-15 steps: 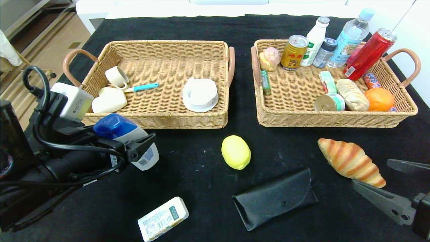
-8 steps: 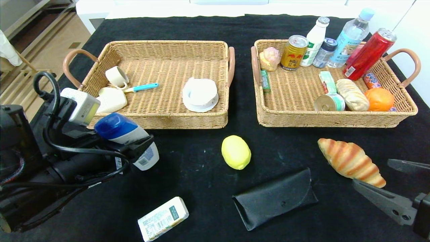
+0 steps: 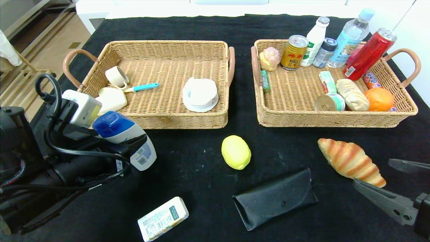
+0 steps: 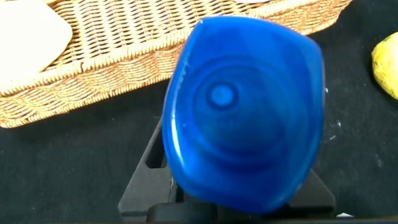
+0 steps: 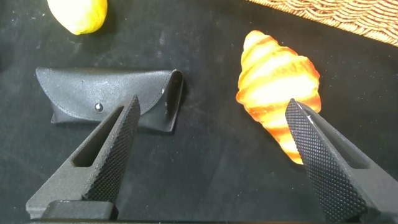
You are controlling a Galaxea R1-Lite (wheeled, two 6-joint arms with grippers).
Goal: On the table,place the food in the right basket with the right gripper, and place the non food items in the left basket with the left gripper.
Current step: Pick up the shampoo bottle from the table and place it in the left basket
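- Shampoo bottle [image 3: 125,135] clenched in left gripper [image 3: 132,148], just before left basket [image 3: 161,119]; wrist view shows only its blue cap.
- Right gripper [image 5: 211,155] spread wide by croissant [image 3: 351,161].
- Right basket [image 3: 332,119] holds cans and bottles (crowded).

Two wicker baskets [image 3: 158,121] (both stocked), one croissant [image 3: 351,161], one lemon [image 3: 235,152].

I looked for words and could not read much. The gold can [image 3: 294,52] in the far right basket [image 3: 336,119] had red marks that looked like Chinese writing, too small for me to read. The white carton [image 3: 163,218] near me had a green label and tiny print. The shampoo bottle [image 3: 125,137] had a barcode. I could read none of it.
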